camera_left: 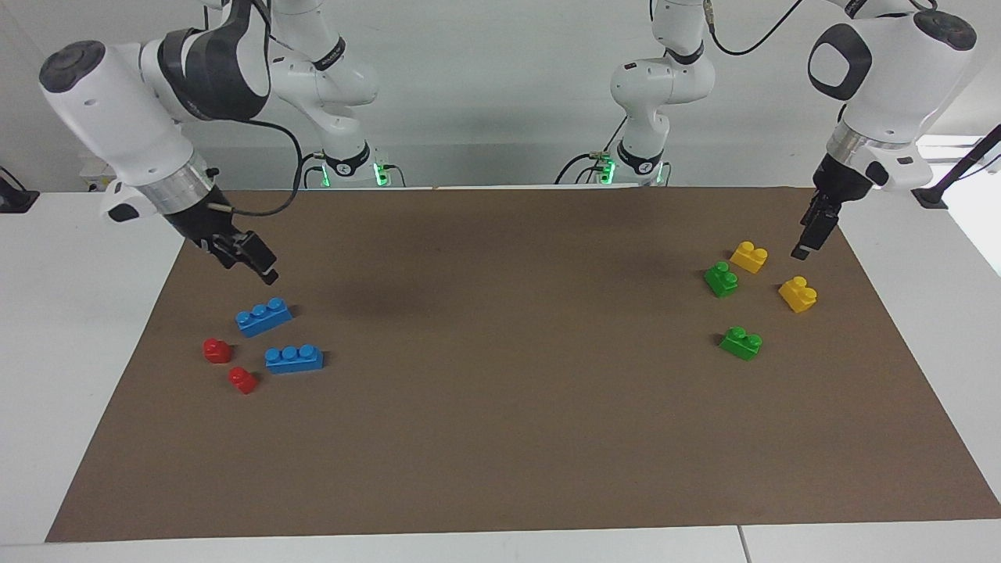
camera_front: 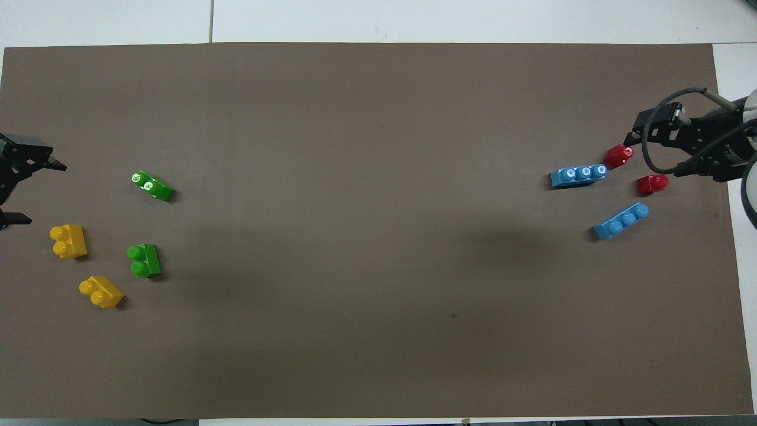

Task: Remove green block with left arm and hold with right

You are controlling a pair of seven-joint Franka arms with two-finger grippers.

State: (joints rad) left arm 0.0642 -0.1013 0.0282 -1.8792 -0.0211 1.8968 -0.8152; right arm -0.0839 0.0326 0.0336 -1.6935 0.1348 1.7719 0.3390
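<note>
Left tool [camera_front: 12, 186] splayed overhead only

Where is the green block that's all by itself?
That green block sits on the brown mat at the left arm's end, farther from the robots than the other green block.

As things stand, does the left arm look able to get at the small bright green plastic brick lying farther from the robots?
Probably yes. The left gripper hangs open, holding nothing, and that green brick lies alone on bare brown mat, with nothing crowding it.
</note>
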